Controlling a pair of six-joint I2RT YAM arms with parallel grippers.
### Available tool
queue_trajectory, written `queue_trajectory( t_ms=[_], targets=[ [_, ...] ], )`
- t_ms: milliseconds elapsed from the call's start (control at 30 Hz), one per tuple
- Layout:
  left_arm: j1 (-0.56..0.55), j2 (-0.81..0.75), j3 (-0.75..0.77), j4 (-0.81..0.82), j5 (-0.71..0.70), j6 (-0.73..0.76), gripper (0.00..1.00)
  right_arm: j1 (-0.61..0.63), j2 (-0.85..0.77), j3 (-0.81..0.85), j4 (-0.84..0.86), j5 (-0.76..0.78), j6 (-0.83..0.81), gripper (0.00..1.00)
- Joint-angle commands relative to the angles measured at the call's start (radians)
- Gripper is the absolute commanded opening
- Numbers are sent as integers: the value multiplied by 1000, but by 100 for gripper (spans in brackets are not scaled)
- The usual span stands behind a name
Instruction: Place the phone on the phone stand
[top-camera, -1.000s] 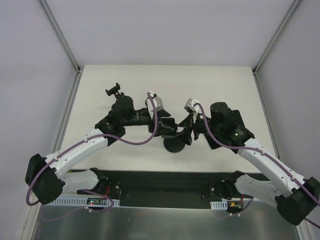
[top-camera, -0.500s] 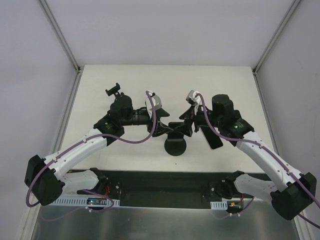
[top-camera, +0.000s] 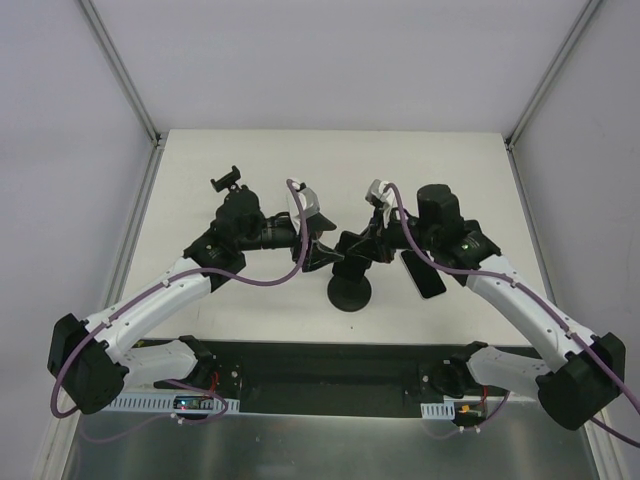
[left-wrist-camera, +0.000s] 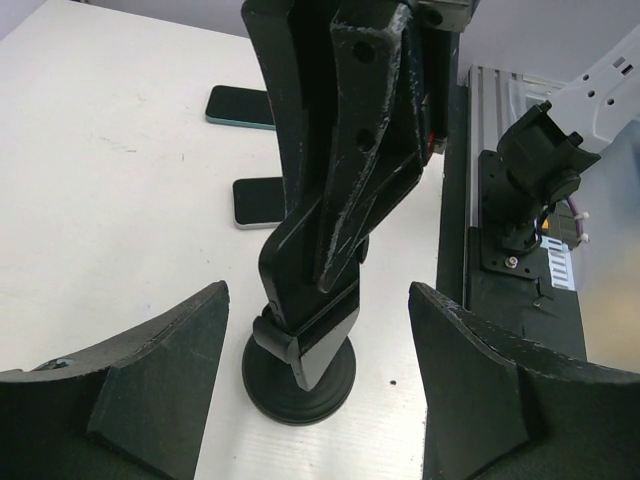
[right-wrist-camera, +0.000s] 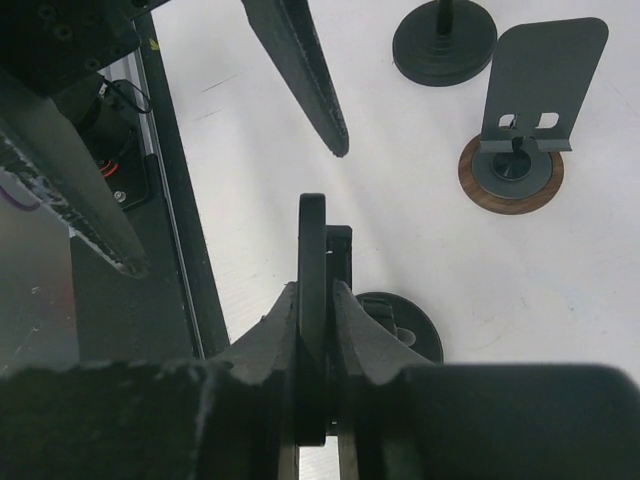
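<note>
On my right wrist feed, the right gripper (right-wrist-camera: 313, 290) is pressed together on the thin black back plate of the phone stand (top-camera: 350, 293). I see the plate edge-on as a flat slab. The stand's round matte disc base sits on the table (top-camera: 250, 150) below it.

My left gripper (left-wrist-camera: 315, 288) is spread wide. Its chunky, wedge-shaped black fingers (left-wrist-camera: 150, 385) flank the stand without touching it. From the left wrist camera, the right fingers (left-wrist-camera: 370, 150) look like scuffed, scratched black plastic.

Two handsets lie flat on the matte white table beyond the stand, apart from both grippers. A teal-edged phone (left-wrist-camera: 240, 105) lies farther off and a pale-edged phone (left-wrist-camera: 258, 203) nearer. Both are dark rectangles with rounded corners.

Off to the side I also see a stand with a grey slotted plate (right-wrist-camera: 540, 80) on a brown, wood-look disc, a black disc base (right-wrist-camera: 445, 42) with a slim post, and a black clamp holder (top-camera: 228, 182).
</note>
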Motion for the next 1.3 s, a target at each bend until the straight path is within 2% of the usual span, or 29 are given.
queue_trajectory(
  t_ms=[0,267,400,633,767,800,967,1133,1267],
  targets=[
    [10,-36,30,16,15,-2,71,-2,18,97,43,17,-7,0],
    [15,-35,39,11,-1,-8,72,-101,29,156,74,287,104,0],
    [18,-40,48,1,-27,-8,72,-231,38,185,118,414,150,0],
    [20,-44,50,25,-20,-88,74,-475,173,321,209,430,175,0],
    [18,-53,42,41,-15,-109,74,-574,315,461,226,406,184,0],
    [18,-55,39,44,-18,-117,74,-610,348,539,221,407,167,0],
    [18,-58,34,51,-30,-132,74,-710,591,797,117,346,121,0],
    [20,-56,33,50,-51,-143,75,-786,742,970,77,286,86,0],
    [18,-44,31,48,-55,-146,76,-825,903,1175,-3,246,26,1]
  ],
)
